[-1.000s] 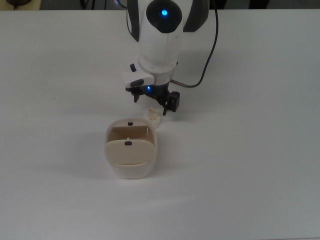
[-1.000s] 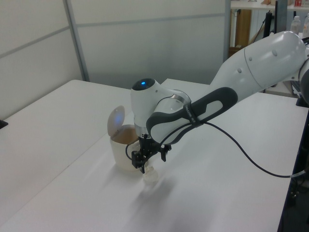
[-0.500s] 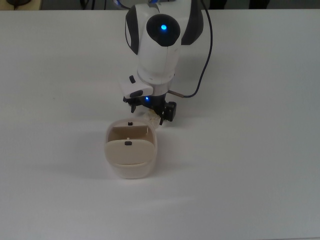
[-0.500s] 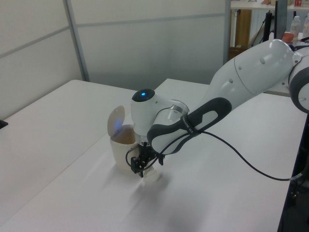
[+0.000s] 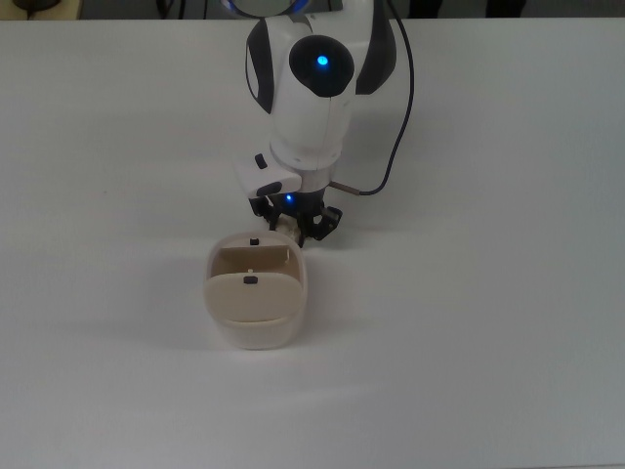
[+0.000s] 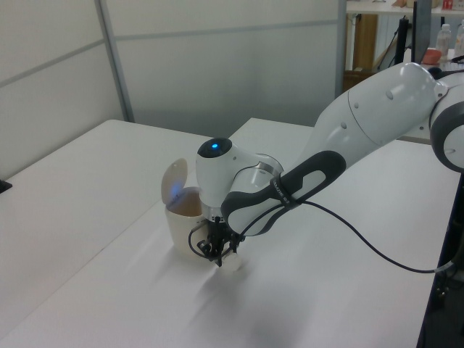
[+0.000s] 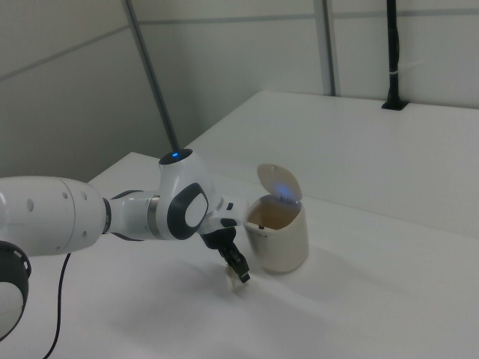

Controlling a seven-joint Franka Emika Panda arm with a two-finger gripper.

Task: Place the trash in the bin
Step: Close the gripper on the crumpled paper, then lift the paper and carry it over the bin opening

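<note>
Where a second ago the gripper (image 5: pixel 294 223) hung open above the paper wad (image 5: pixel 285 234), it has come down and narrowed around it on the table (image 5: pixel 488 293), just above the bin (image 5: pixel 256 298) at the top view's centre. Whether the fingers actually pinch the wad cannot be told. Crumpled, it shows no clear long axis; the bin's lid stands tilted up.

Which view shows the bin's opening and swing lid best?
The top view: it looks straight down into the bin, showing the open cavity and the lid with its dark mark. The left view shows the raised lid, but the gripper and arm cover part of the body. The right view shows lid and rim side-on.
</note>
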